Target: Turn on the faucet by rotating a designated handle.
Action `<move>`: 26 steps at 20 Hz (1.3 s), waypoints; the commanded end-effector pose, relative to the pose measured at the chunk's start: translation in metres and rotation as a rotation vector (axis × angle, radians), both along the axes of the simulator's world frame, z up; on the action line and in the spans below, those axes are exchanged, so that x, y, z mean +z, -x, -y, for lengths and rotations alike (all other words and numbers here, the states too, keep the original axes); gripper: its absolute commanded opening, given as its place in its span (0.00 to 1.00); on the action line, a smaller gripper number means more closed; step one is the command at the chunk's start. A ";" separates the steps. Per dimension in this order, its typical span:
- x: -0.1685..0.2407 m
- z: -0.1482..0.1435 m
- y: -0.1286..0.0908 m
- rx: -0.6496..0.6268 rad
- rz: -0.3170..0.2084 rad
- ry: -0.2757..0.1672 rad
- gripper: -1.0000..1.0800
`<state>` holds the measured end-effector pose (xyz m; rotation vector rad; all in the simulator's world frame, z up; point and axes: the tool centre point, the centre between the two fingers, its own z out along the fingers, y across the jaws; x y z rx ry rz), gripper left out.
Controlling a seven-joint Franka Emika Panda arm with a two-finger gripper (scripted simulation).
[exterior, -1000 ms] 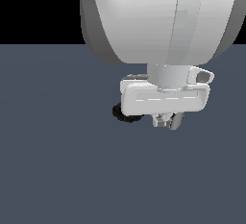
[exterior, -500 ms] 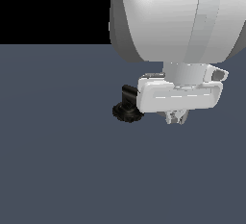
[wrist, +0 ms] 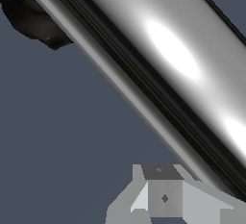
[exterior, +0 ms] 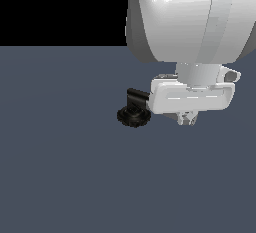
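Faucet [exterior: 134,113], a small black fixture with ribbed round base and elbow, stands on the dark blue-grey table [exterior: 60,167]. Its shiny chrome cylindrical handle [wrist: 158,59] fills the wrist view, just beside one grey finger [wrist: 163,196]. White robot gripper [exterior: 187,120] hangs at the faucet's exterior-view right; finger spread cannot be told.

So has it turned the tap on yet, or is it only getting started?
Done: the gripper has reached the faucet and sits beside its chrome handle. In hand: the wrist view shows the chrome handle very close, filling the frame, with one finger near it; contact cannot be confirmed. Left: rotating the handle. The pictures do not show how far it has turned, if at all.
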<state>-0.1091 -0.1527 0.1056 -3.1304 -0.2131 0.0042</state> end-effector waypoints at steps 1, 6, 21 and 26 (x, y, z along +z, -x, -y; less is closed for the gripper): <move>0.000 0.001 -0.013 0.012 0.006 0.002 0.00; -0.001 0.012 -0.027 0.010 0.005 0.002 0.00; -0.001 0.042 -0.069 0.006 0.004 0.003 0.00; -0.002 0.052 -0.083 0.005 0.004 0.003 0.00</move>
